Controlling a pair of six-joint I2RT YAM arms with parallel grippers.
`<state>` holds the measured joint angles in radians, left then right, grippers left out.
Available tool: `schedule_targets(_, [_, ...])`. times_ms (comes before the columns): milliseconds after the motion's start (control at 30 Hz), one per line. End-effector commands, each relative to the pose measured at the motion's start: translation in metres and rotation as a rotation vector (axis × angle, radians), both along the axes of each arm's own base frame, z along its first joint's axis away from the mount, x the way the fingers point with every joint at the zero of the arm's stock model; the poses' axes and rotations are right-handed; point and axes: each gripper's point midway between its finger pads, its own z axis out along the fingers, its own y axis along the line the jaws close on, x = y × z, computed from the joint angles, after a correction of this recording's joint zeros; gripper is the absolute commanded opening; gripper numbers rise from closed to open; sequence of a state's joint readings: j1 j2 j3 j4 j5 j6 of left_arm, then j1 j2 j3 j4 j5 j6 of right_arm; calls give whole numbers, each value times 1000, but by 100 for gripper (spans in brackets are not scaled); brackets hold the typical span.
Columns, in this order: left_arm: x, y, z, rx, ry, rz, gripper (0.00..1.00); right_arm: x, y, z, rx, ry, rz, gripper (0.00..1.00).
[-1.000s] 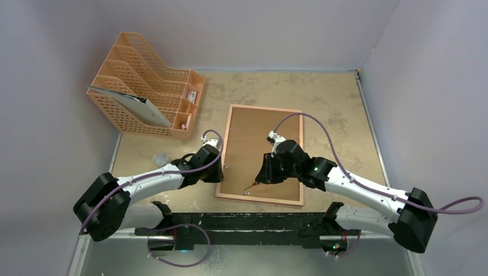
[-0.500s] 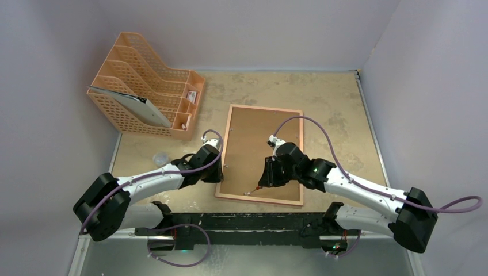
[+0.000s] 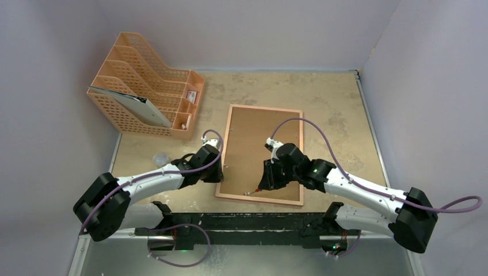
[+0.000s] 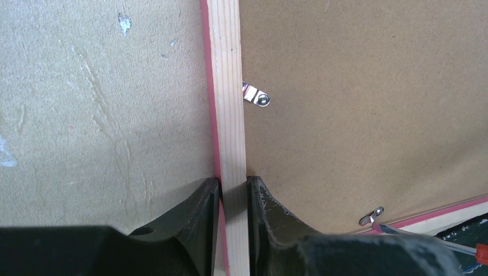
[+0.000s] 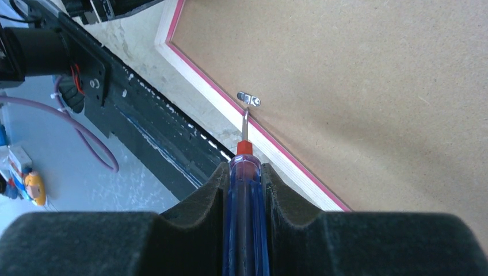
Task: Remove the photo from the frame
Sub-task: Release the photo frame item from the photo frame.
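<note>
The frame lies face down on the table, its brown back showing. The left gripper pinches the frame's left rail. The right gripper is clamped on a blue-handled screwdriver, whose tip sits at a metal clip by the near edge.

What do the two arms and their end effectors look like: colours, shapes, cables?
The left arm and right arm have white tube-like links between bulky black joints. A thin purple cable loops along each. The left end effector and right end effector are black, curved inside and slightly scuffed.
</note>
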<state>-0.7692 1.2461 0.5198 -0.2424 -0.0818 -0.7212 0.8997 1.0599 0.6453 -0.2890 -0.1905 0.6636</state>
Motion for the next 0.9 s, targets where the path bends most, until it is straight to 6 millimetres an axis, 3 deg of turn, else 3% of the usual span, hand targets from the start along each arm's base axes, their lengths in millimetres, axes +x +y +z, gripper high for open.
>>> schedule_targets(0, [-30, 21, -25, 104, 111, -35, 0, -21, -8, -13, -38, 53, 90, 0])
schedule_targets(633, [-30, 22, -24, 100, 109, -34, 0, 1, 2, -4, -23, 8, -13, 0])
schedule_targets(867, [-31, 23, -25, 103, 110, -35, 0, 12, -3, 0, -36, -29, -94, 0])
